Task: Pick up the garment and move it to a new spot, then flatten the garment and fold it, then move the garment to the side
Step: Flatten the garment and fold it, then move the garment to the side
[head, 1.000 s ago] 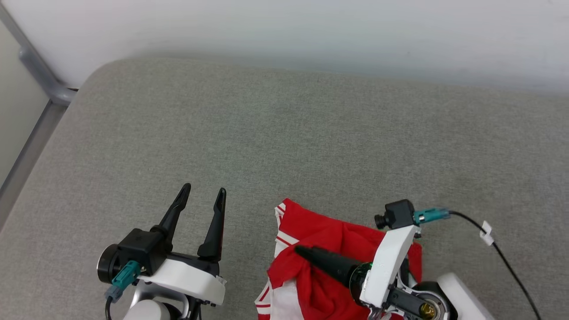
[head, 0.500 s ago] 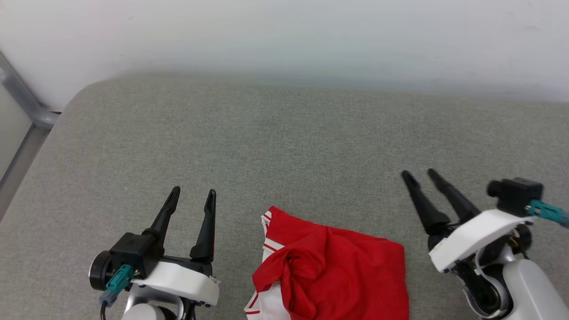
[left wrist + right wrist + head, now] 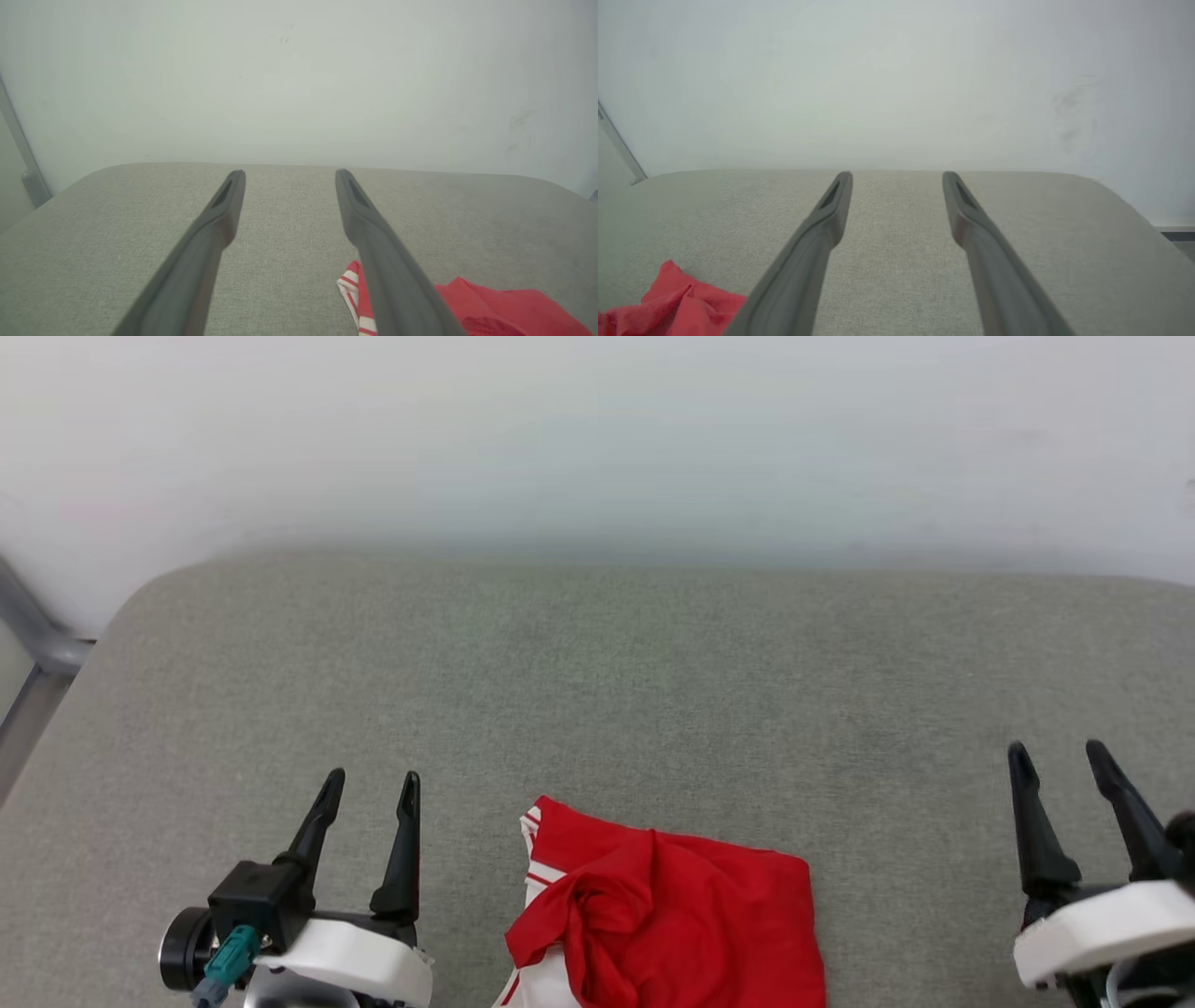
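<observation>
The garment (image 3: 686,919), red with a white, red-striped sleeve edge at its left, lies in a bunched heap at the near middle of the grey padded surface (image 3: 597,691). My left gripper (image 3: 371,786) stands open to the left of it, apart from the cloth, nothing between its fingers. My right gripper (image 3: 1058,758) is open well to the right, also empty. The left wrist view has the garment (image 3: 490,303) low on the right, beside the left gripper (image 3: 288,176). In the right wrist view, a red fold of the garment (image 3: 677,301) sits at the lower left of the right gripper (image 3: 897,177).
A pale wall (image 3: 597,439) runs directly behind the surface's far edge. A grey metal rail (image 3: 33,644) stands off the surface's far-left corner. The surface's rounded right corner (image 3: 1111,196) drops off near the wall.
My right gripper has left the garment, where its fingers lay a second ago, and swung out to the right. The head camera has tilted up, so the whole picture has shifted down.
</observation>
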Robot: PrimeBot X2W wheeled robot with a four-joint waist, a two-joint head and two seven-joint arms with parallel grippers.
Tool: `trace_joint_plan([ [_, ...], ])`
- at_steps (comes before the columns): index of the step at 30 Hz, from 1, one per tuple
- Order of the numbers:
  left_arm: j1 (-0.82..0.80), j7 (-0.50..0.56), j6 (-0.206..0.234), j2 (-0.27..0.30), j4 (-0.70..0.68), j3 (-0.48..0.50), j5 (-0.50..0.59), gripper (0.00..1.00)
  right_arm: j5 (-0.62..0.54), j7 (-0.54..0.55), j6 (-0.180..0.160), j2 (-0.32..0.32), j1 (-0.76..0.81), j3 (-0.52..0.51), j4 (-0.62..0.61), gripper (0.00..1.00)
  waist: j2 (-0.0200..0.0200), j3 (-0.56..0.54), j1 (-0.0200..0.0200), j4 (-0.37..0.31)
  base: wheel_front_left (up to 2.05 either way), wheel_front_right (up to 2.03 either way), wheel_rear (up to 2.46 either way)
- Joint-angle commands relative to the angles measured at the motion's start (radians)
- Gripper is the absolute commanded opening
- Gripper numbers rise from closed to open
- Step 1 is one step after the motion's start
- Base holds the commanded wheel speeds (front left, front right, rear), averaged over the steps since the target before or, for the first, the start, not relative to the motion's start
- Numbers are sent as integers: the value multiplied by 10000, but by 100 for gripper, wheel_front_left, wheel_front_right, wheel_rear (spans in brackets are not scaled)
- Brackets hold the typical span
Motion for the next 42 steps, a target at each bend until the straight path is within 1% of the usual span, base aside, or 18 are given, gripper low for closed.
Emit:
trace_joint_plan([
  [1,156,-43,-50,-2,78,5,38,100,-84,66,-5,133,303,-15,-233,100,0,-142,1,-117,0,0,0],
  [6,344,-43,-95,23,332,63,101,100,-450,425,-5,317,1092,-23,-883,100,0,-292,1,-261,0,0,0],
  [15,531,-44,-210,-167,608,292,131,100,-609,752,-5,555,1573,35,-1570,100,0,-445,1,-295,0,0,0],
  [22,348,-44,-271,-200,730,326,196,100,-657,928,-5,607,1597,33,-1662,100,0,-447,1,-260,0,0,0],
  [26,230,-44,-286,-237,656,398,263,100,-540,1277,-5,625,1676,-133,-1558,100,0,-385,1,-210,0,0,0],
  [29,90,-44,-333,-310,532,470,358,100,-202,1852,-5,554,1709,-409,-1384,100,0,-270,1,-60,0,0,0],
  [32,-87,-43,-326,-437,386,567,476,100,380,2814,-5,286,1680,-632,-1065,100,0,-67,1,148,0,0,0],
  [34,-335,-40,-409,-518,224,618,564,100,808,3545,-5,134,1624,-656,-869,100,0,215,1,338,0,0,0],
  [38,-597,-35,-538,-694,71,727,735,100,1564,4727,-5,-258,1367,-287,-474,100,0,689,1,684,0,0,0],
  [42,-849,-35,-693,-902,-106,846,902,100,2164,5562,-5,-423,1050,343,54,100,0,1131,1,968,0,0,0],
])
